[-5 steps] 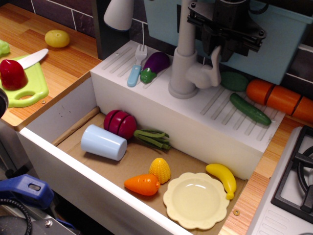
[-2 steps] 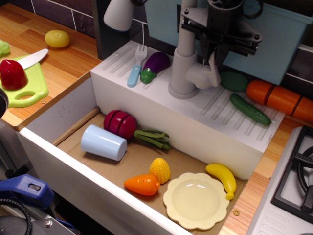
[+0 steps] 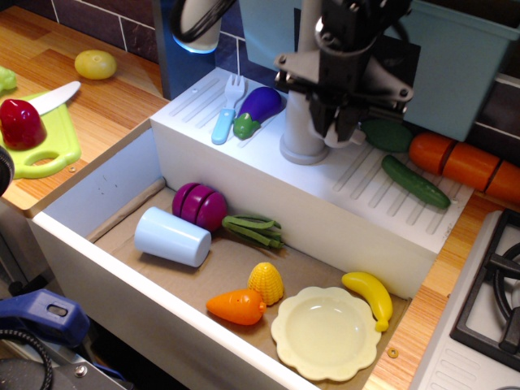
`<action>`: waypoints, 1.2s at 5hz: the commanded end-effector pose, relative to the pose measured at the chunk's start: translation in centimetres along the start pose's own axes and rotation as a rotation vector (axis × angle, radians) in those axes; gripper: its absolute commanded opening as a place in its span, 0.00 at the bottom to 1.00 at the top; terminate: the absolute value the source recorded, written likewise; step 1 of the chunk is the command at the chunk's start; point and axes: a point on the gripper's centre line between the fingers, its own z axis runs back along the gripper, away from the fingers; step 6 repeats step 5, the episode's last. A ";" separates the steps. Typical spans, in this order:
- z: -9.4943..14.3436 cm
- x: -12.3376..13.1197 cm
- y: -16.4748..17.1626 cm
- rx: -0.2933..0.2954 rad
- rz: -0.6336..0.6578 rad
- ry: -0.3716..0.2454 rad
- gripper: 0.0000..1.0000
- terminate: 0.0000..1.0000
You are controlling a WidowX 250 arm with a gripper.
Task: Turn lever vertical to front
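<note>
One gripper (image 3: 340, 122) hangs over the right side of the grey tap (image 3: 305, 122), its black fingers (image 3: 325, 122) pointing down and closing around the lever (image 3: 348, 136), of which only a small pale sliver shows beneath and between the fingertips. The fingers sit close on either side of that sliver, so the gripper appears clenched on the lever, though the contact itself is hidden by the black housing. The lever sits at the tap's bulbous right side, on the white ledge (image 3: 382, 199) behind the sink, just left of the dark green vegetable (image 3: 388, 135) and above the cucumber (image 3: 415, 180). Compared with a second ago, the gripper has come down and shifted left and toward the front: earlier it hovered above and behind the lever, which stood upright and plainly visible as a curved paddle beside the tap. In the middle frame the fingers were already straddling its upper end. Now the paddle no longer rises above the tap's bulge; what remains in view lies lower and nearer the front edge of the tap base. The eggplant (image 3: 258, 106) and fork (image 3: 224, 114) to the tap's left, and the cup (image 3: 171, 236), carrot (image 3: 236, 306), corn (image 3: 266, 282), plate (image 3: 325, 333) and banana (image 3: 370, 296) in the sink, lie as before.
</note>
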 end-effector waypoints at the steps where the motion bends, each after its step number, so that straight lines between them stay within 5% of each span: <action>1: -1.1 -2.9 -0.2 -0.047 0.072 0.030 0.00 0.00; 4: -3.8 -4.5 -0.4 -0.088 0.145 0.011 0.00 0.00; 5: -2.9 -4.2 -0.4 -0.030 0.139 0.003 1.00 1.00; 6: -2.9 -4.2 -0.4 -0.030 0.139 0.003 1.00 1.00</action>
